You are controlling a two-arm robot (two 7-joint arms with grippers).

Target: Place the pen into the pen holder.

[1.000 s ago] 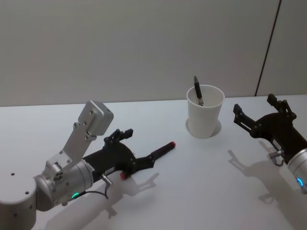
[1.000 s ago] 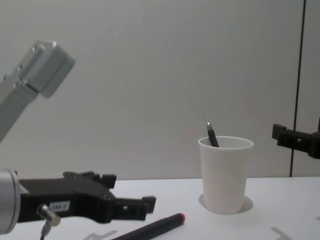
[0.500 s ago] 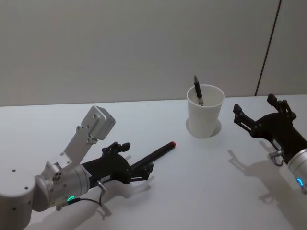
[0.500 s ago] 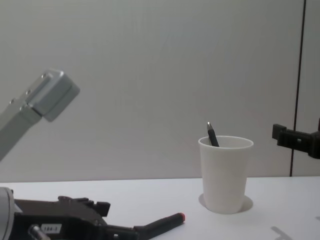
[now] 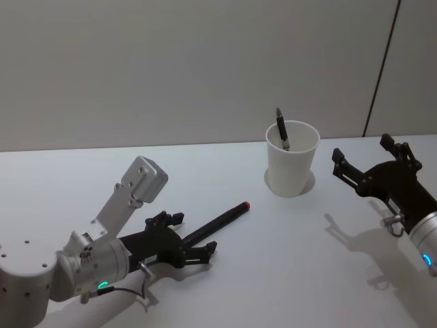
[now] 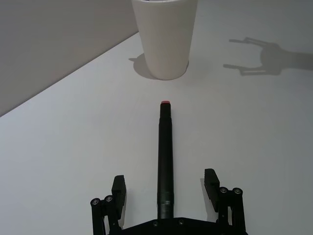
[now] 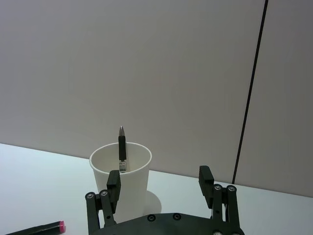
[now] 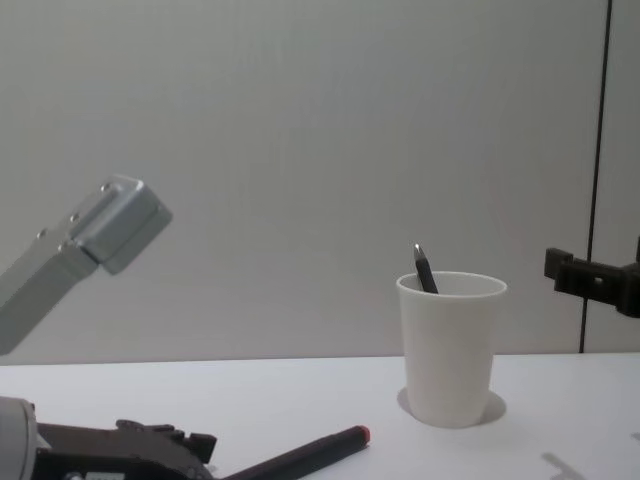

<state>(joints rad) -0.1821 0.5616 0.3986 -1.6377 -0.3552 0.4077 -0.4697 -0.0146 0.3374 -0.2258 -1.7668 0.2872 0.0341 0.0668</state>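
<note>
low at left, l pincer (image 6: 165, 178) open astride pen (image 6: 165, 147), no grip; r pincer (image 7: 160, 176) open near cup (image 5: 292, 167).

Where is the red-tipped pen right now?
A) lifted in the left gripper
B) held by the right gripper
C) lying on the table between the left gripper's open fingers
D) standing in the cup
C: the pen lies flat on the table, untouched between the left gripper's spread fingers, red tip toward the cup.
</note>
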